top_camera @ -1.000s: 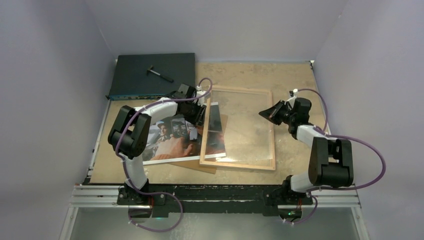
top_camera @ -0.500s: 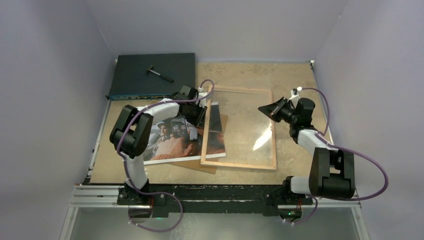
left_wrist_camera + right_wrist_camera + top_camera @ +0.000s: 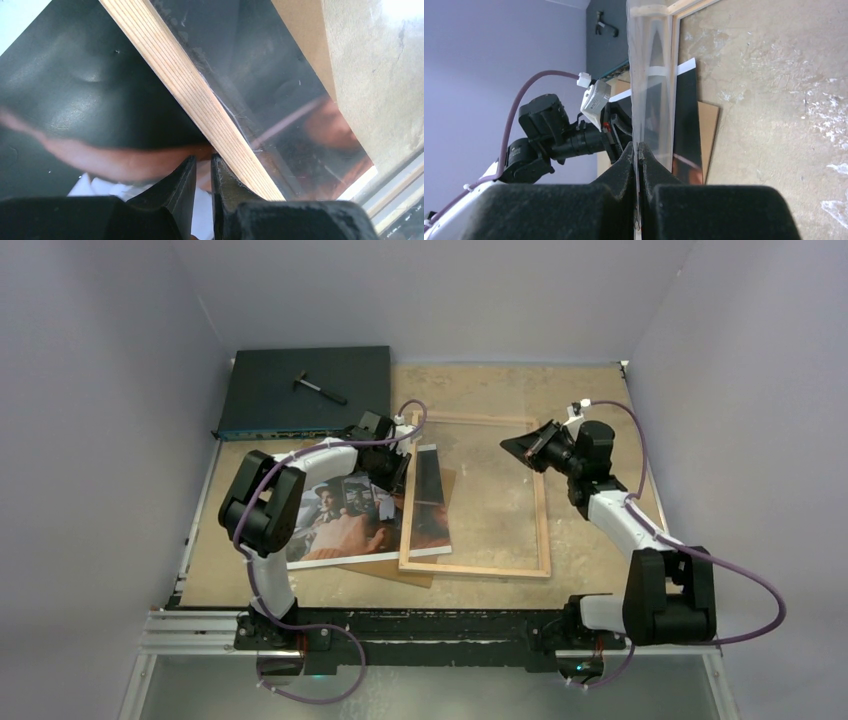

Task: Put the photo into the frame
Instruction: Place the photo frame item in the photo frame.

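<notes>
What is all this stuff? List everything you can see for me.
photo: one, dark reddish with white border, left of centre, right edge under frame.
frame: one, light wood, centre.
pane: one, clear, pinched by right gripper near frame's far right corner.
board: one, brown, under photo.
case: one, dark, far left corner.
tool: one, black, on case.
table: one, tan, beneath everything.
left gripper: one, black, at photo by frame's left rail.
right gripper: one, black, shut on pane.
</notes>
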Tool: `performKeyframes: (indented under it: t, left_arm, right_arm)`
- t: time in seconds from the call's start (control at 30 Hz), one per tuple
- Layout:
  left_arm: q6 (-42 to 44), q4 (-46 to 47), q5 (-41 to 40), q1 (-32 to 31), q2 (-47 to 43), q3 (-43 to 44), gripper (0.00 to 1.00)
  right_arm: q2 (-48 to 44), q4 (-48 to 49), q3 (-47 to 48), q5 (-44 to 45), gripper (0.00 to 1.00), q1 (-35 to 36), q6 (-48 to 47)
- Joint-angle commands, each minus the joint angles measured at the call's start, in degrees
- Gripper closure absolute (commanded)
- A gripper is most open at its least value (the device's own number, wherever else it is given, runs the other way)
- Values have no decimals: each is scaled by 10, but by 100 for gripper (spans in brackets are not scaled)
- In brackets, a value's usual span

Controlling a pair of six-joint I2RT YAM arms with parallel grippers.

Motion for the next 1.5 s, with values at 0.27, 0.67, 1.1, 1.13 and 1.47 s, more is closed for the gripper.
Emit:
performKeyframes:
  t: [0.27,0.67,1.1,1.13,1.47]
  left_arm:
    - [0,12,20,-6,-24,-16,89]
    - [-2,8,31,7,-39,-30,92]
    - [-6,15,38,7,-36,-33,94]
    - [-6,16,38,7,-36,-33,94]
    - [-9,19,40,7,-33,-34,95]
  right_arm:
    - [-42,-120,80,62,100,24,30]
    - [-60,-131,87,88,100,32,27]
    - [-40,-121,58,103,100,33,8]
    - [-35,-120,56,102,100,33,7]
    - [3,-112,45,79,100,32,3]
